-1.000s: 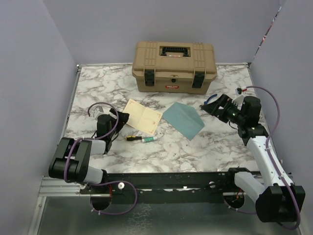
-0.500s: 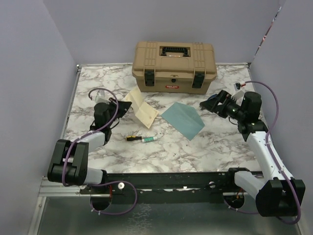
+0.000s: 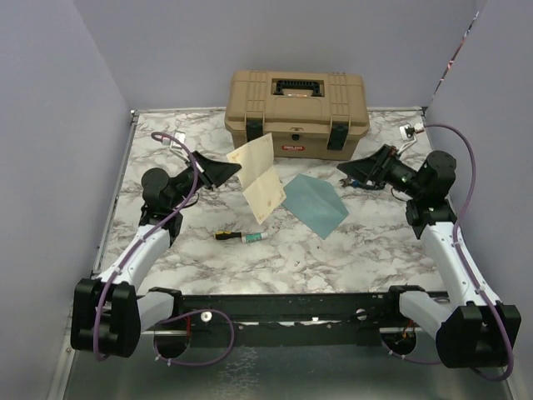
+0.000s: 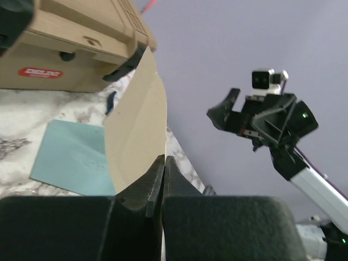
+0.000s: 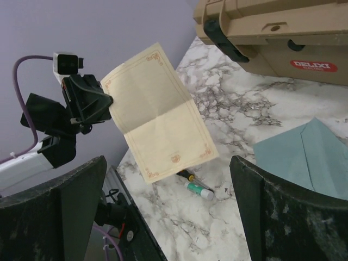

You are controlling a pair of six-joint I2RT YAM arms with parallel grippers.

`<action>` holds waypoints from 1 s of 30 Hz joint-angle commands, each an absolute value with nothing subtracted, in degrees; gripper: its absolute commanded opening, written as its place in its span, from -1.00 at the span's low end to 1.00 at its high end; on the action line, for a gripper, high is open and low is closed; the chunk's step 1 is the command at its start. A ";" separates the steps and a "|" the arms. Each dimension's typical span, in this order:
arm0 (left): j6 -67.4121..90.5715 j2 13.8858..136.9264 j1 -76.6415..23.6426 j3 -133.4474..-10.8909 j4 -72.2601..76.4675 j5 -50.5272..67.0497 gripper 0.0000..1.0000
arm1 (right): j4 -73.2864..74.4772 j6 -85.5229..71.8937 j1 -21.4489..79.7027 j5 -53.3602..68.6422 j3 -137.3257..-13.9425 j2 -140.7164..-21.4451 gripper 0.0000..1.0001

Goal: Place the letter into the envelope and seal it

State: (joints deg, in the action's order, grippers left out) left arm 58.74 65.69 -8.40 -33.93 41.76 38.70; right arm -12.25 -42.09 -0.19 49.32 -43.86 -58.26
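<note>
The cream letter (image 3: 260, 175) hangs tilted in the air above the marble table, its centre fold and reddish edge marks facing the right wrist view (image 5: 157, 117). My left gripper (image 3: 236, 169) is shut on the letter's left edge; its jaws meet on the paper (image 4: 138, 130) in the left wrist view (image 4: 164, 159). The teal envelope (image 3: 315, 202) lies flat on the table to the right of the letter, flap visible (image 5: 310, 157). My right gripper (image 3: 348, 175) hovers open above the envelope's right side, facing the letter, with nothing between its fingers (image 5: 171, 201).
A tan toolbox (image 3: 296, 112) stands shut at the back centre. A small screwdriver (image 5: 185, 175) and a green-and-white glue stick (image 3: 254, 237) lie on the table (image 3: 333, 250) below the letter. Purple walls close in the left, back and right.
My left gripper shut on the letter's edge and lifted it off the table, up and toward the back. The right gripper rose and swung slightly left, staying open.
</note>
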 commanded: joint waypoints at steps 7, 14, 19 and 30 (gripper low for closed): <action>64.70 59.53 -13.43 -37.48 41.49 54.60 -1.00 | -27.96 -51.16 4.76 55.62 -44.56 -62.29 1.00; 63.60 60.42 -18.29 -41.43 41.56 57.49 -1.00 | -23.88 -40.78 13.07 56.66 -50.98 -67.92 1.00; 63.08 63.32 -18.55 -46.15 41.48 60.67 -1.00 | -30.32 -40.70 13.09 63.50 -53.14 -69.86 0.97; 62.94 65.73 -20.16 -49.41 41.48 60.94 -1.00 | -40.70 -46.43 13.37 71.11 -52.56 -70.28 0.46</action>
State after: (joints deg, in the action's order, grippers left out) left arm 63.99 65.45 -19.29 -47.35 40.73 58.89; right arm -36.58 -45.12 13.06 67.70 -51.68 -69.65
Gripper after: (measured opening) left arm 0.002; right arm 0.750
